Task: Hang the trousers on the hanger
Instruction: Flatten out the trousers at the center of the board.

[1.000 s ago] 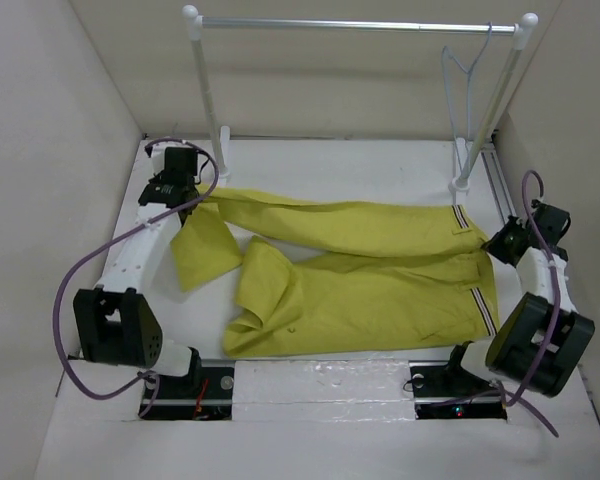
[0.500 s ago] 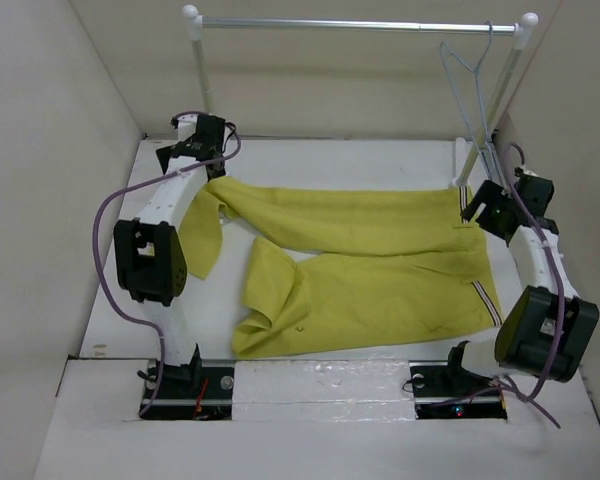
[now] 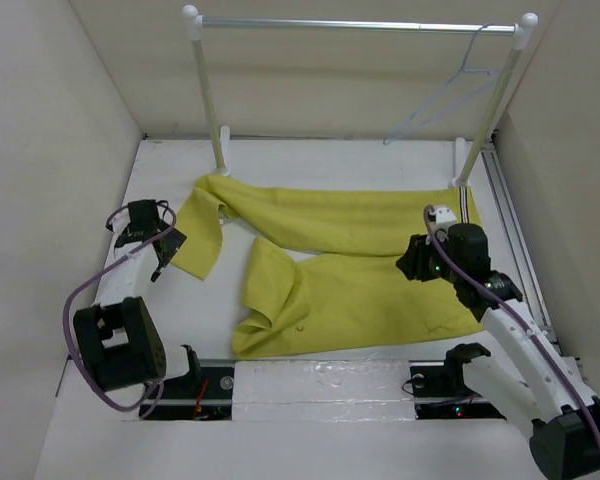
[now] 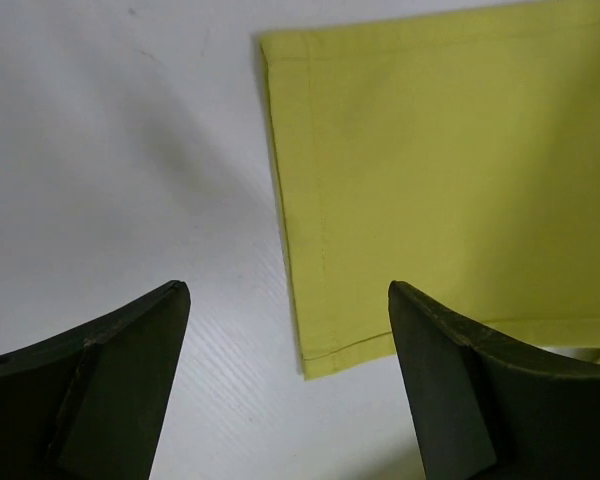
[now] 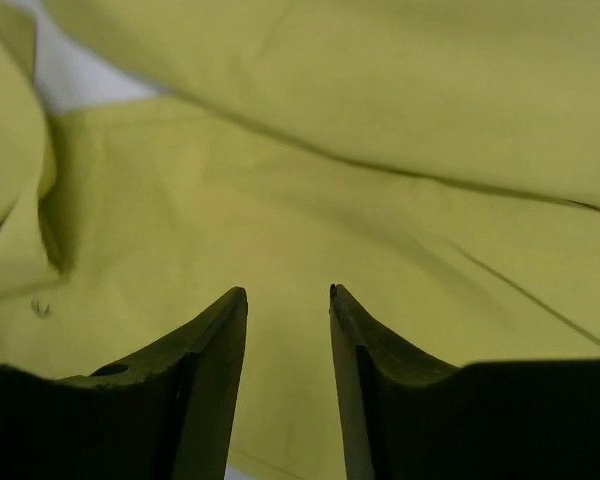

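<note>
Top external: mustard trousers [image 3: 360,225] flat, hanger [image 3: 462,70] on the rail [image 3: 330,23].

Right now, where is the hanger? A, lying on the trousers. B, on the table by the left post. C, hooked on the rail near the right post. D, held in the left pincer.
C: the hanger hangs tilted by its hook from the rail, close to the right post, well apart from the trousers spread below.

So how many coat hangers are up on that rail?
1. The hanger hangs by its hook near the right end of the rail, tilted out to the left. No other shows in any view.
</note>
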`<state>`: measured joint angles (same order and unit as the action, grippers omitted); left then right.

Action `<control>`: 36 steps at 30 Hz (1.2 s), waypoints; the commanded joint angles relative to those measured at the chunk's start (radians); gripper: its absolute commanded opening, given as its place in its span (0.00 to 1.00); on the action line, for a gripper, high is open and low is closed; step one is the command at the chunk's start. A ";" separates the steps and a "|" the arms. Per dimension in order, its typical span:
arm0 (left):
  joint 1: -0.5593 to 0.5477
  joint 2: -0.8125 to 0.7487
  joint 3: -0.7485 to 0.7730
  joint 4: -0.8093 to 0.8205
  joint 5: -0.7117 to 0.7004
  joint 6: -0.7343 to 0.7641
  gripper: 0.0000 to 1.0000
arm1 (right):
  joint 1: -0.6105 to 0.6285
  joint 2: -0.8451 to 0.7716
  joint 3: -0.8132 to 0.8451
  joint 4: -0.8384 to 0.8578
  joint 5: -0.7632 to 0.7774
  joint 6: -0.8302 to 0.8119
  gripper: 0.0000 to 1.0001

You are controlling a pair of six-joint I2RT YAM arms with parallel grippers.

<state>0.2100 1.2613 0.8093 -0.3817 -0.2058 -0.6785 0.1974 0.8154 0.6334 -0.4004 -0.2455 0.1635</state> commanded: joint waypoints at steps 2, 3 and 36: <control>-0.001 0.169 0.028 0.061 0.068 -0.075 0.76 | 0.158 -0.021 -0.009 -0.003 0.012 -0.042 0.50; -0.001 0.199 0.036 0.063 0.063 -0.076 0.76 | 0.187 -0.015 -0.005 -0.009 0.021 -0.048 0.51; 0.072 0.330 0.584 0.027 -0.115 0.099 0.76 | 0.638 0.468 0.298 0.075 -0.010 -0.051 0.77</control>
<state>0.3119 1.7607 1.4723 -0.3756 -0.3988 -0.6056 0.7849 1.1866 0.8650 -0.4427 -0.1555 0.1493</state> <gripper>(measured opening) 0.755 0.757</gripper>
